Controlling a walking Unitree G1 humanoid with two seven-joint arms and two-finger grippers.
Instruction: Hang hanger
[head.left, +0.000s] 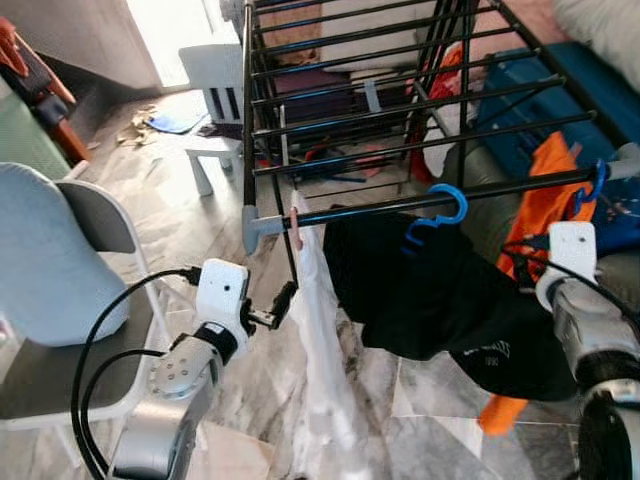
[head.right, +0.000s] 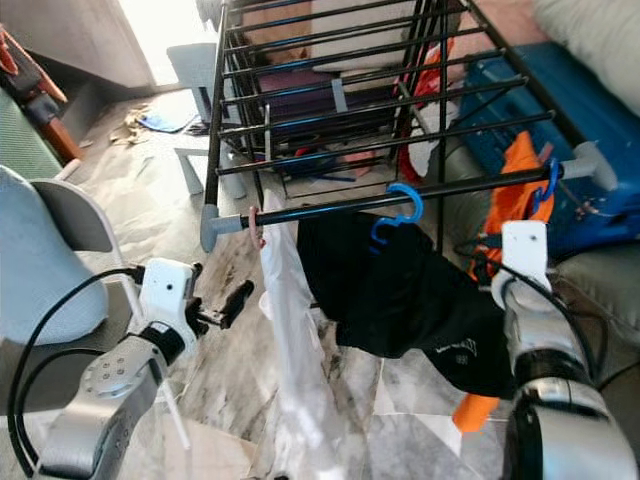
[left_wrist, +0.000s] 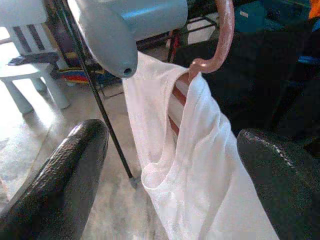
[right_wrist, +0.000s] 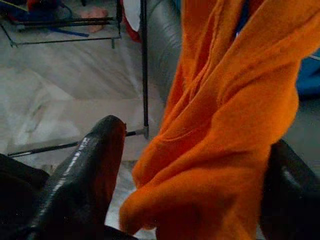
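Left eye view: at the near rail of the drying rack (head.left: 400, 205) we see three loads hanging. A pink hanger (head.left: 296, 228) carries a white garment (head.left: 320, 340) by the rail's grey end cap, a blue hanger (head.left: 440, 212) carries a black garment (head.left: 440, 300), and a further blue hook holds an orange garment (head.left: 545, 200) to our right.
Left gripper, same view: our left gripper (head.left: 272, 310) hovers just beside the white cloth, below the rail, touching nothing.
Right eye view: same scene. Our right arm rises in front of the orange garment, a white chair sits behind the rack, and a grey seat stands at our left.
Left wrist view: our fingers (left_wrist: 65, 175) stand spread apart, empty. The white garment hangs between them and the pink hook curls up toward the rail.
Right wrist view: the right gripper (right_wrist: 195, 200) has its fingers parted, orange cloth draped between them. We judge it not clamped.
Handling: we'd call the hanger light and stiff and the cloth soft and slippery. The firm neck under the hook is the place to take hold, not the fabric.
Progress: the pink hook looks seated, so we reckon little remains.
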